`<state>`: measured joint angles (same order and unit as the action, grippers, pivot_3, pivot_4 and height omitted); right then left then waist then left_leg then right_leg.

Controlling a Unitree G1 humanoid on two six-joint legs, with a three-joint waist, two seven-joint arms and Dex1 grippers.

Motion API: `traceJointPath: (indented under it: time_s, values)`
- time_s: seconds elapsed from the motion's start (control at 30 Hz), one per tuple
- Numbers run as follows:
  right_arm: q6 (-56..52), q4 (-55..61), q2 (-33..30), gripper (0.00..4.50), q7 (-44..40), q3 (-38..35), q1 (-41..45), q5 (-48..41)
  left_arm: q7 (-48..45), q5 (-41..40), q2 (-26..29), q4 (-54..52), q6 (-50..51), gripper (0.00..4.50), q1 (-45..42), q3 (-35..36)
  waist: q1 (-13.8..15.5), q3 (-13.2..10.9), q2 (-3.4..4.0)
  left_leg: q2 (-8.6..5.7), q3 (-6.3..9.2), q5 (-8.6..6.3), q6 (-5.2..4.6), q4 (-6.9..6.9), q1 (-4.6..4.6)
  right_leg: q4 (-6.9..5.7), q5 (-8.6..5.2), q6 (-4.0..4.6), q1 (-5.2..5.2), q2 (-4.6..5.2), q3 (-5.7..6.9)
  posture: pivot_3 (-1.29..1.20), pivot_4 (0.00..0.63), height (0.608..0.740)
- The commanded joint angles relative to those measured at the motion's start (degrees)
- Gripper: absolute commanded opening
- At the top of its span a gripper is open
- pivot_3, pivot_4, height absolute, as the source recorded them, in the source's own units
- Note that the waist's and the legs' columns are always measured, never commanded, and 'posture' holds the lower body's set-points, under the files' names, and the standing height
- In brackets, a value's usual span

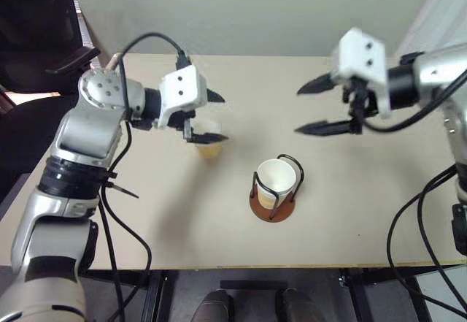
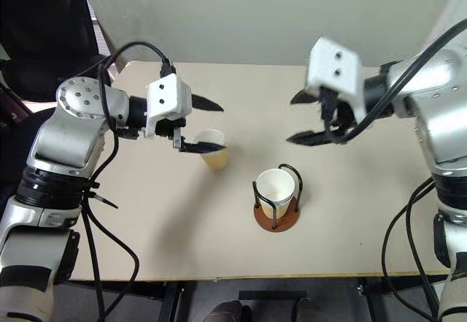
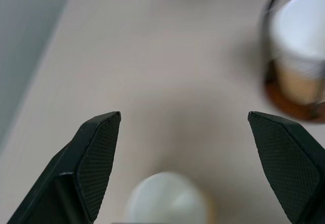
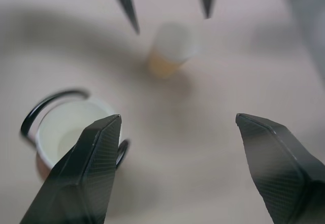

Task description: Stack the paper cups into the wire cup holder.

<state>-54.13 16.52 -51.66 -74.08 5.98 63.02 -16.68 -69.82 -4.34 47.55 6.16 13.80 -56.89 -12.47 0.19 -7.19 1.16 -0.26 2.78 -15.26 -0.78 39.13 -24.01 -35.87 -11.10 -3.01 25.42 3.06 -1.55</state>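
One loose cup (image 2: 214,150) beside holder (image 2: 276,214)

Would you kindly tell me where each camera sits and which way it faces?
Left and right eye views: on the head, looking forward and down over the table; both arms show, left gripper and right gripper open.
Left wrist view: along its own two fingers, down at the loose cup.
Right wrist view: between its own fingers toward the cup holder.
Shared: all show the loose cup and the holder with a cup inside.
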Motion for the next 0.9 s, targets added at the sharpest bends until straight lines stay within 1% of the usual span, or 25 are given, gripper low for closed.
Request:
traceJointPath:
  time_s: [0.03, 0.13, 0.27, 0.47, 0.77, 0.83, 0.9]
  values:
    - [-5.7, 4.7, -3.4, 3.77, 0.4, -7.6, -2.2, -6.6, 3.0, 10.5, 2.9, -1.5, -6.3, 4.32, 0.2, -3.7, 0.1, 0.0, 0.0, 0.0, 0.04, 0.0, 0.01, -0.03, -0.01, 0.01, -0.02, -0.01, 0.0, -0.01, 0.01, 0.0, 0.15, 0.74]
    - [-8.8, 6.2, -5.5, 3.77, 1.4, -9.8, -4.1, -10.1, 3.7, 15.7, 4.2, 0.0, -9.5, 4.32, 0.9, -6.0, 0.0, 0.0, 0.01, -0.01, 0.0, 0.0, 0.02, -0.06, -0.01, -0.01, -0.06, -0.01, 0.05, -0.01, -0.01, 0.0, 0.15, 0.74]
    - [-10.6, 7.0, -7.7, 3.77, 2.9, -11.1, -5.7, -13.4, 3.8, 19.5, 3.8, 1.8, -10.3, 4.32, 1.0, -7.4, 0.0, 0.0, 0.0, -0.01, 0.02, 0.03, 0.09, -0.05, -0.01, -0.07, -0.06, -0.01, 0.08, -0.02, -0.01, 0.0, 0.15, 0.74]
    - [-11.9, 7.2, -9.1, 3.77, 5.7, -11.9, -6.2, -17.0, 5.9, 24.5, 1.5, 7.9, -13.8, 4.32, 0.3, -9.3, 0.1, 0.0, 0.0, -0.01, 0.07, 0.08, 0.15, -0.01, 0.01, -0.19, -0.02, 0.03, 0.09, -0.01, -0.01, 0.0, 0.15, 0.74]
    - [-10.8, 7.1, -11.0, 3.77, 8.4, -12.1, -7.2, -20.1, 6.3, 27.1, -3.6, 18.0, -18.3, 4.32, -0.9, -11.2, 0.2, 0.0, 0.0, -0.01, 0.06, 0.07, 0.14, -0.06, -0.04, -0.14, -0.02, 0.01, 0.15, 0.0, 0.0, 0.0, 0.15, 0.74]
    - [-10.3, 7.2, -11.3, 3.81, 8.8, -12.4, -8.0, -20.6, 6.7, 27.7, -4.3, 20.2, -20.8, 3.93, -1.4, -11.6, 0.2, 0.0, 0.0, -0.02, 0.05, 0.07, 0.14, -0.06, -0.04, -0.14, -0.01, 0.0, 0.15, -0.01, 0.0, 0.0, 0.15, 0.74]
    - [-9.8, 7.4, -11.5, 3.81, 9.2, -12.6, -8.7, -21.1, 6.6, 27.5, -4.8, 22.0, -22.7, 3.37, -1.9, -11.7, 0.2, 0.0, 0.0, -0.01, 0.04, 0.07, 0.14, -0.06, -0.04, -0.15, -0.01, -0.01, 0.16, -0.01, -0.01, 0.0, 0.15, 0.74]
